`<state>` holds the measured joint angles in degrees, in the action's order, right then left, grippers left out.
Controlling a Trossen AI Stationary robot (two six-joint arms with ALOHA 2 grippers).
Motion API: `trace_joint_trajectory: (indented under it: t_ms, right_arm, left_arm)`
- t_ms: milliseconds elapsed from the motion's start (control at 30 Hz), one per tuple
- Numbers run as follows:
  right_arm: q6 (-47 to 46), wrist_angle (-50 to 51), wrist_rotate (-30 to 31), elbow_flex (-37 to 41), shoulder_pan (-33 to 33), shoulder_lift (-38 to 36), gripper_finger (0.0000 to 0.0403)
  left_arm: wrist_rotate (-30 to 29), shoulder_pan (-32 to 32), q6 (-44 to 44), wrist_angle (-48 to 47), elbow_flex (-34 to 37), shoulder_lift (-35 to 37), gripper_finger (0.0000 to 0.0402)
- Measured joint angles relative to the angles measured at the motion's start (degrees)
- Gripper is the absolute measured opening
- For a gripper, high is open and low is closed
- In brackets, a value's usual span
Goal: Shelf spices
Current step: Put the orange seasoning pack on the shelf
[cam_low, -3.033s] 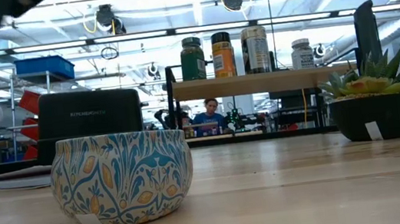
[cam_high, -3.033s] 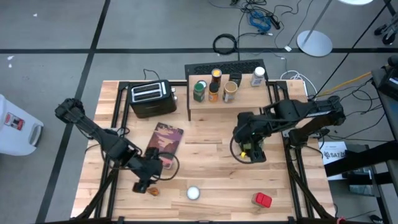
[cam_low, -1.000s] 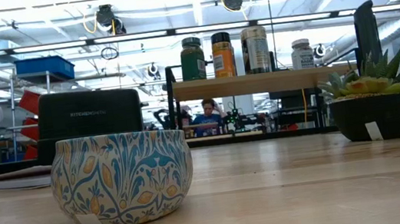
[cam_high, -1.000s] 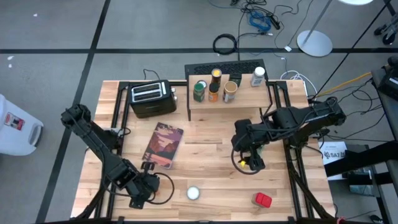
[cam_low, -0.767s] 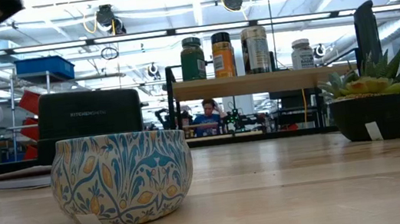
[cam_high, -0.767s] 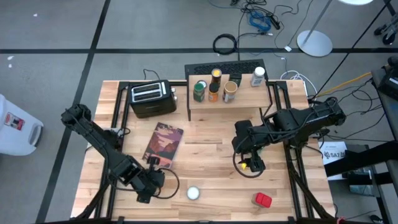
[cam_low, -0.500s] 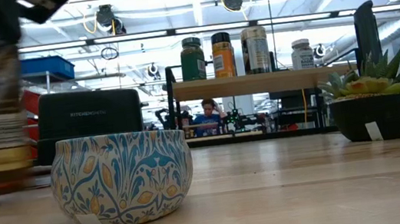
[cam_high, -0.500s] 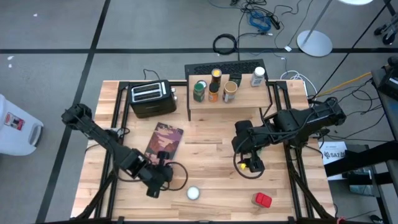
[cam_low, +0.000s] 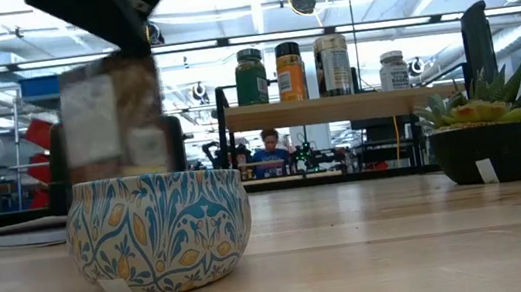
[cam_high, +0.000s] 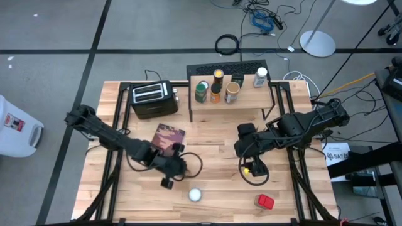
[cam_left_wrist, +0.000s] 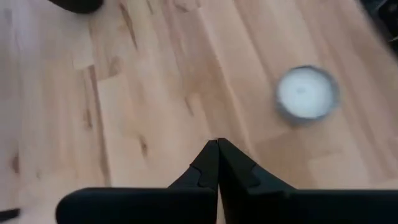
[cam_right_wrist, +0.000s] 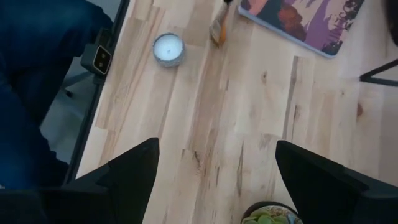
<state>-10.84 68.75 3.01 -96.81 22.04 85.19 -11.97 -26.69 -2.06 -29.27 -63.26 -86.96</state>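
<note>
**Visitor:** Which of your grippers is doing the work?

**Robot:** My left gripper (cam_left_wrist: 217, 144). Its jaws are pressed fully together, tip against tip. In the low view a spice container (cam_low: 113, 115) with a pale label hangs right under it, off the table behind the white-topped tin (cam_low: 159, 230). My own wrist view shows only the meeting tips, so I judge I pinch the container by something thin at its top.

**Visitor:** Why hold it up there?

**Robot:** Most likely so that it passes over the tin and the book (cam_high: 166, 139) without knocking either. The shelf (cam_high: 246, 100) top also sits raised on its legs, so the container needs height to land on it.

**Visitor:** Where is the shelf from there?

**Robot:** At the far edge of the table, beside the toaster (cam_high: 151, 99) and well apart from my left gripper. Several jars (cam_high: 216, 93) stand grouped on its top. The bare wood around them looks like the place to aim for.

**Visitor:** And your right gripper?

**Robot:** My right gripper (cam_right_wrist: 216, 146) waits with its jaws spread wide and nothing between them, above the table by the potted plant (cam_right_wrist: 268, 216). It is out of the left arm's way.

**Visitor:** What's left?

**Robot:** The tin and a red-topped item (cam_high: 265, 201) lie near the front edge. I take only the red-topped one for more of the set.
</note>
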Motion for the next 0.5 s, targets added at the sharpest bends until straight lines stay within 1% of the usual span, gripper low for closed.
trace_joint_trajectory:
  t_ms: [133, 233, 400, 500]
  right_arm:
    - [-1.78, 0.02, 0.28, 0.41, -0.02, -0.02, 0.031]
    - [-2.34, -0.08, 0.29, 2.44, -0.02, -0.04, 0.031]
    - [-3.69, -2.69, 0.28, 9.36, -0.02, -0.02, 0.031]
    - [-3.9, -5.6, 0.26, 13.81, -0.02, -0.02, 0.031]
  left_arm:
    - [0.16, 2.75, 5.25, 0.59, -1.61, -2.93, 0.0002]
    - [0.18, 4.29, 8.95, 0.62, -4.04, -5.79, 0.0001]
    - [0.32, 5.67, 14.08, 0.34, -8.38, -10.72, 0.0002]
    - [0.4, 6.2, 15.8, -0.67, -9.99, -12.41, 0.0011]
